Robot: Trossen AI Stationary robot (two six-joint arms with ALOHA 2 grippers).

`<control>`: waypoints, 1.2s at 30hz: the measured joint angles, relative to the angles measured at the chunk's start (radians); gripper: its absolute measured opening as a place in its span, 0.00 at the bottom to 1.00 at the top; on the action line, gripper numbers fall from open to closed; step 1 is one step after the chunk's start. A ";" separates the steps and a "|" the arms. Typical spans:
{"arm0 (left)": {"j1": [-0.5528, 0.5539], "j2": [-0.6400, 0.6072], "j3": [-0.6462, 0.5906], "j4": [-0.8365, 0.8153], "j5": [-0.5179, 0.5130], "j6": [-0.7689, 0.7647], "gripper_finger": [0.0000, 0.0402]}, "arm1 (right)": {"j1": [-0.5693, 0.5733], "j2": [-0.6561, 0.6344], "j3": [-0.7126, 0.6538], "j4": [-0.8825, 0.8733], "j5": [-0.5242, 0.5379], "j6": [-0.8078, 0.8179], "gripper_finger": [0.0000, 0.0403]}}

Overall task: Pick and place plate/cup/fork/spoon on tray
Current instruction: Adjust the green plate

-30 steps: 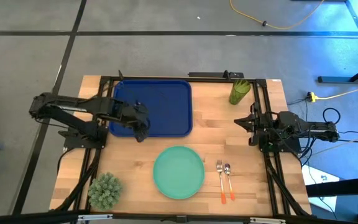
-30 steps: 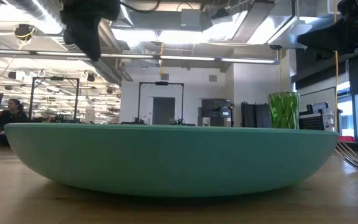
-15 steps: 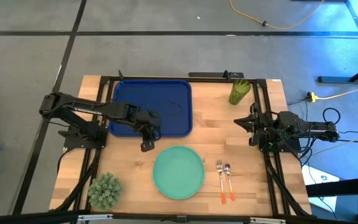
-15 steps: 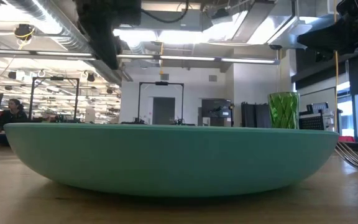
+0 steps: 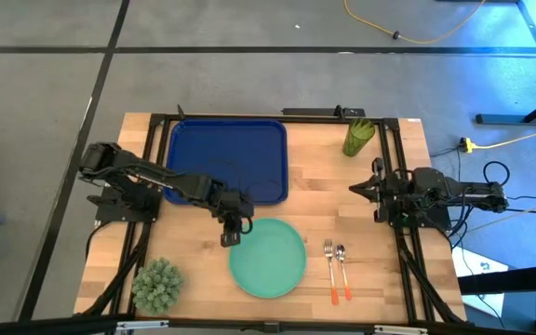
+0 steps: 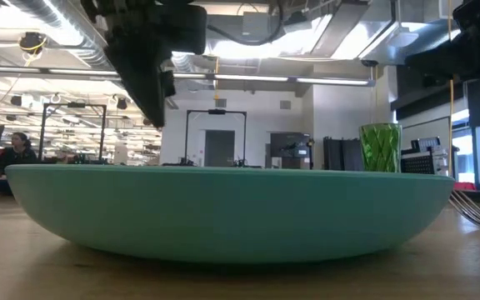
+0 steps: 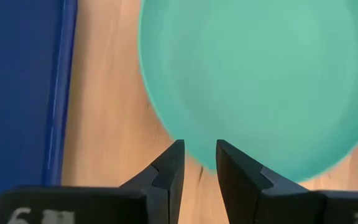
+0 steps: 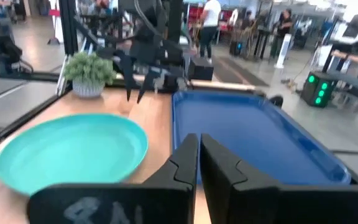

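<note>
Left tool (image 5: pixel 230 236) hangs just at the plate's (image 5: pixel 268 258) edge, fingers parted with a narrow gap and holding nothing. The plate sits on the table (image 5: pixel 380 270), just below the bare blue tray (image 5: pixel 229 160). Right tool (image 5: pixel 354 189) waits near the cup (image 5: pixel 358 137), fingers nearly together.

Overhead straight down, low view level in front of plate (image 6: pixel 223 212), both wrists toward it.

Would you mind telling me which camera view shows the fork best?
The high view: the fork lies in full beside the spoon. The low view catches only tines at its right edge; neither wrist view shows it.
</note>
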 joint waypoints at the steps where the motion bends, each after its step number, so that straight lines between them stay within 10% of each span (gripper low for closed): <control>1: -0.005 0.009 0.000 0.007 -0.002 0.000 0.21 | 0.000 0.000 0.000 -0.011 0.000 0.000 0.05; 36: -0.062 0.034 -0.113 0.159 -0.182 -0.274 0.21 | 0.000 0.101 -0.001 -0.062 -0.019 0.074 0.05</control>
